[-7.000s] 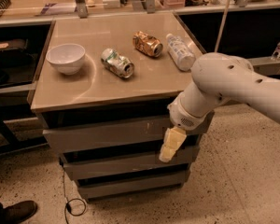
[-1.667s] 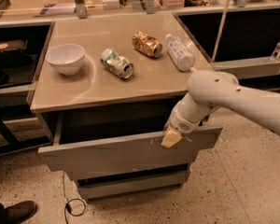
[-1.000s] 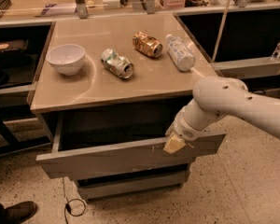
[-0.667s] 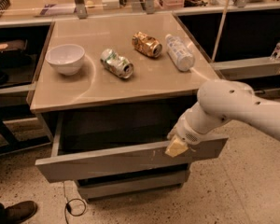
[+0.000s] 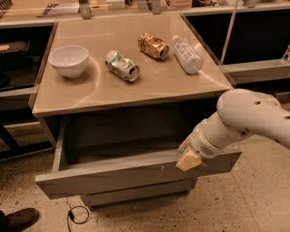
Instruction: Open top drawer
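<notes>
High oblique view; gripper (image 5: 188, 159) lower right

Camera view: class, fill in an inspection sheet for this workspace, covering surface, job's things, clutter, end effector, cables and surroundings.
Surface: tan cabinet top, glossy.
Job's things: top drawer stands open, its interior dark.
Clutter: white bowl upright; crushed green-and-silver can, crushed gold can and clear plastic bottle lying on their sides, all on the cabinet top.
End effector: end effector at the drawer front's upper edge, right of centre, on the white arm.
Cables: thin dark cable looped on the floor under the cabinet.
Surroundings: speckled floor; brown shoe at bottom left; side shelf to the right.
</notes>
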`<state>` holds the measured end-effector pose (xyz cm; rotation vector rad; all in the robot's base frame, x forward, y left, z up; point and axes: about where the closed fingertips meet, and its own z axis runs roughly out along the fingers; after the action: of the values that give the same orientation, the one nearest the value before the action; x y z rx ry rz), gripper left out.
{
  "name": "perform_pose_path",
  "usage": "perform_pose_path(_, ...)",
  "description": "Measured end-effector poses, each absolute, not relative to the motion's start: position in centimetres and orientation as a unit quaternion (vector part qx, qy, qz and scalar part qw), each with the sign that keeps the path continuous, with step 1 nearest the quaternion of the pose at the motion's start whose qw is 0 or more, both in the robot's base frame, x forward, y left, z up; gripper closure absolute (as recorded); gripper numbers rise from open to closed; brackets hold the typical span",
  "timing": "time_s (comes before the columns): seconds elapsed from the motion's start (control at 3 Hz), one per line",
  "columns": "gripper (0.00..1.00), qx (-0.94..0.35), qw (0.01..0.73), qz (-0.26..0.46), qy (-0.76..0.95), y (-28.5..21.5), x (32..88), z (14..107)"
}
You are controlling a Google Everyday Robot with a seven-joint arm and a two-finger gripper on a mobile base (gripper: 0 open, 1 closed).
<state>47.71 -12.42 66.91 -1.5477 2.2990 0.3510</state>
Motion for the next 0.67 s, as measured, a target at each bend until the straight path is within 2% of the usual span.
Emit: perform_pose_path(0.67,1.00,-0.550,0.157,0.129,0.810,-12.5,46.0,66.9)
